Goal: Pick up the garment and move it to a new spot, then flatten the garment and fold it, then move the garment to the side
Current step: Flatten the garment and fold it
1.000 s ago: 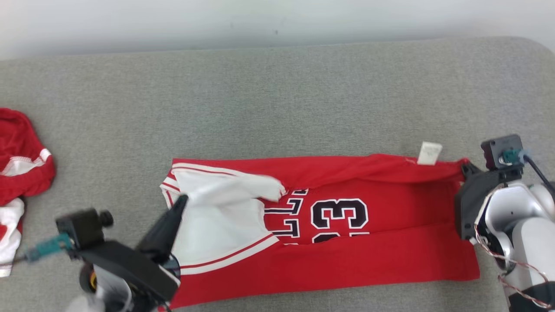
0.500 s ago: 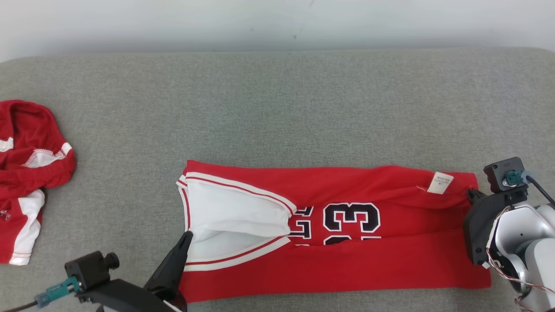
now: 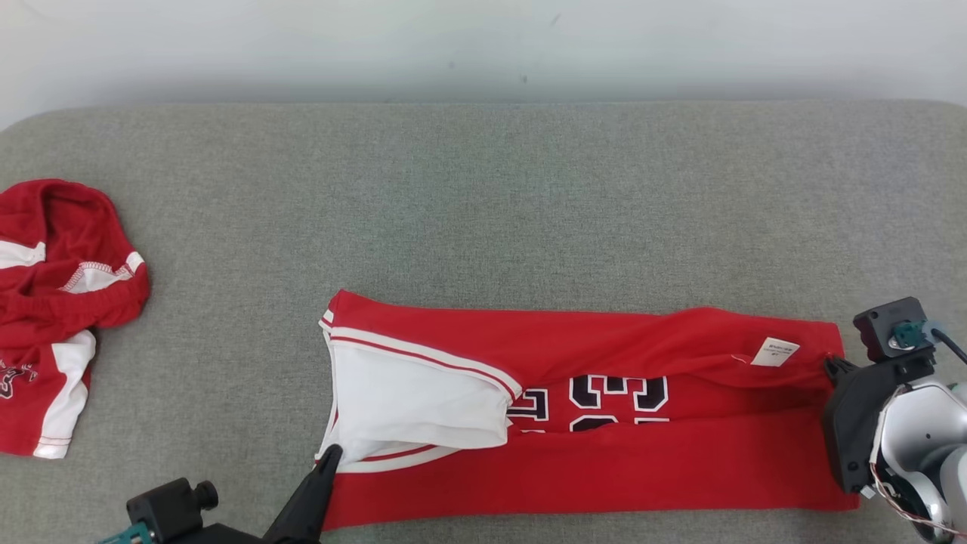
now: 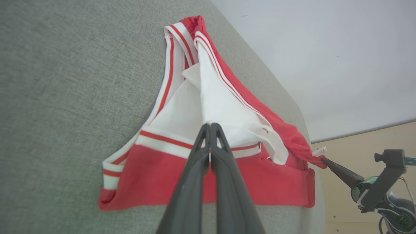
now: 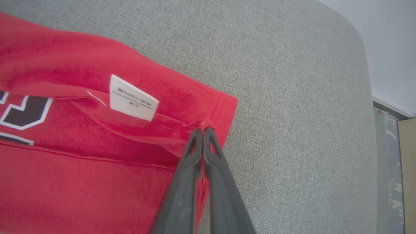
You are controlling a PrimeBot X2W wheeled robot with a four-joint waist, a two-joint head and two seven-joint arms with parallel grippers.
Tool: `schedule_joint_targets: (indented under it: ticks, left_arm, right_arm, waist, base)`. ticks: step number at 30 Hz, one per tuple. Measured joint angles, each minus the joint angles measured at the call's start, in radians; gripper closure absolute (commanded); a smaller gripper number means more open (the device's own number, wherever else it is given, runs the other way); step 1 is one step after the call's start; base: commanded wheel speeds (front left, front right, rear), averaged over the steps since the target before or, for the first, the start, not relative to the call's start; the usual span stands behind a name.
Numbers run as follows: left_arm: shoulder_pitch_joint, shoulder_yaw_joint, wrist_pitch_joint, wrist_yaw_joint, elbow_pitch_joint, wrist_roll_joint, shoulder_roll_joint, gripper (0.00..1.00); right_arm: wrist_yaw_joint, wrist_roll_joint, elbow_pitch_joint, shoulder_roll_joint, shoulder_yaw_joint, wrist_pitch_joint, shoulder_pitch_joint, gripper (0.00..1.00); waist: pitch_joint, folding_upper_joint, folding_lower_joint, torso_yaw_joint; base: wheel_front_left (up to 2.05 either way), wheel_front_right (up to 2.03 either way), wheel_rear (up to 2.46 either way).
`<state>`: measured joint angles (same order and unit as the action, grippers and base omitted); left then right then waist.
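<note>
The left gripper [image 4: 209, 125] has its two dark fingers pressed together, pinching a point of the white inner layer at the armhole of the garment [image 3: 604, 468]. The right gripper [image 5: 203, 129] is likewise closed, nipping the stitched hem corner at the garment's opposite end. Between the two, the garment, a red jersey with white-and-red trim, lies stretched lengthwise and folded into a long band on the grey padded surface [image 3: 483, 196]. Its far edge is turned over toward the near side, so that the black numerals [image 3: 619, 400] at its middle show in part. A white label [image 5: 133, 97] lies on the turned-over edge, near the right gripper's corner. A second red-and-white garment [image 3: 53, 302] lies crumpled on the same surface, well apart from the jersey, beyond its armhole end. Bare grey padding surrounds the jersey on its far side. Past that padding rises a pale wall [image 3: 483, 45].
</note>
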<state>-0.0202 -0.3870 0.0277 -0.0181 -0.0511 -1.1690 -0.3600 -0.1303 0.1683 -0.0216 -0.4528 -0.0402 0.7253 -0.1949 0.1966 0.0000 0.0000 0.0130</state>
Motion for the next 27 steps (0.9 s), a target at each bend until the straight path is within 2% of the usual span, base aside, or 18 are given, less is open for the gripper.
schedule_joint_targets:
  ticks: [8, 9, 10, 11, 12, 13, 14, 15, 21, 22, 24, 27]
  left_arm:
    - [0.000, -0.012, -0.009, -0.009, 0.044, 0.014, 0.007, 1.00]
    - [0.000, -0.014, -0.009, -0.010, 0.049, 0.016, 0.007, 1.00]
    - [0.000, -0.015, -0.010, -0.011, 0.054, 0.016, 0.008, 1.00]
    - [-0.001, -0.016, -0.010, -0.013, 0.059, 0.016, 0.009, 1.00]
    - [-0.001, -0.015, -0.016, -0.018, 0.066, 0.020, 0.010, 1.00]
    - [-0.001, -0.014, -0.021, -0.022, 0.072, 0.031, 0.008, 0.90]
    - [-0.002, -0.016, -0.027, -0.026, 0.078, 0.049, 0.004, 0.54]
    - [-0.004, -0.016, -0.038, -0.027, 0.086, 0.063, 0.002, 0.00]
    - [-0.018, -0.034, -0.089, -0.007, 0.120, 0.104, 0.015, 0.00]
    - [-0.018, -0.034, -0.089, -0.007, 0.120, 0.104, 0.015, 0.00]
    - [-0.020, -0.036, -0.117, -0.001, 0.132, 0.126, 0.018, 0.00]
    - [-0.022, -0.034, -0.177, -0.016, 0.155, 0.186, 0.015, 0.00]
  right_arm:
    - [0.000, -0.019, 0.055, 0.031, 0.042, 0.019, 0.054, 1.00]
    - [0.000, -0.019, 0.058, 0.039, 0.045, 0.023, 0.059, 0.81]
    - [0.000, -0.020, 0.061, 0.042, 0.048, 0.023, 0.063, 0.08]
    - [0.000, -0.020, 0.063, 0.050, 0.057, 0.024, 0.064, 0.00]
    - [0.000, -0.020, 0.064, 0.061, 0.069, 0.026, 0.065, 0.00]
    - [0.000, -0.021, 0.065, 0.072, 0.082, 0.029, 0.070, 0.00]
    - [0.000, -0.029, 0.067, 0.088, 0.102, 0.026, 0.075, 0.00]
    - [0.000, -0.044, 0.074, 0.102, 0.128, 0.017, 0.079, 0.00]
    - [0.000, -0.083, 0.126, 0.225, 0.285, -0.063, 0.120, 0.00]
    - [0.000, -0.083, 0.126, 0.225, 0.285, -0.063, 0.120, 0.00]
    - [0.000, -0.080, 0.139, 0.271, 0.326, -0.103, 0.139, 0.00]
    - [0.000, -0.062, 0.148, 0.329, 0.364, -0.150, 0.180, 0.00]
  waist:
    - [-0.004, 0.0000, 0.0000, -0.002]
    - [-0.004, 0.0001, 0.0000, -0.002]
    - [-0.004, 0.0001, 0.0000, -0.002]
    - [-0.004, 0.0001, 0.0000, -0.002]
    - [-0.005, 0.0001, 0.0000, -0.002]
    - [-0.006, 0.0001, 0.0000, -0.001]
    - [-0.007, 0.0001, 0.0000, 0.000]
    - [-0.008, 0.0001, 0.0000, 0.001]
    - [-0.027, 0.0000, 0.0001, 0.016]
    - [-0.027, 0.0000, 0.0001, 0.016]
    - [-0.035, 0.0001, 0.0001, 0.021]
    - [-0.047, 0.0000, 0.0000, 0.028]
  base:
    - [0.00, 0.00, 0.00]
    - [0.00, 0.00, 0.00]
    - [0.00, 0.00, 0.00]
    - [0.00, 0.00, 0.00]
    - [0.00, 0.00, 0.00]
    - [0.00, 0.00, 0.00]
    - [0.00, 0.00, 0.00]
    - [0.00, 0.00, 0.00]
    - [0.00, 0.00, 0.00]
    - [0.00, 0.00, 0.00]
    - [0.00, 0.00, 0.00]
    - [0.00, 0.00, 0.00]
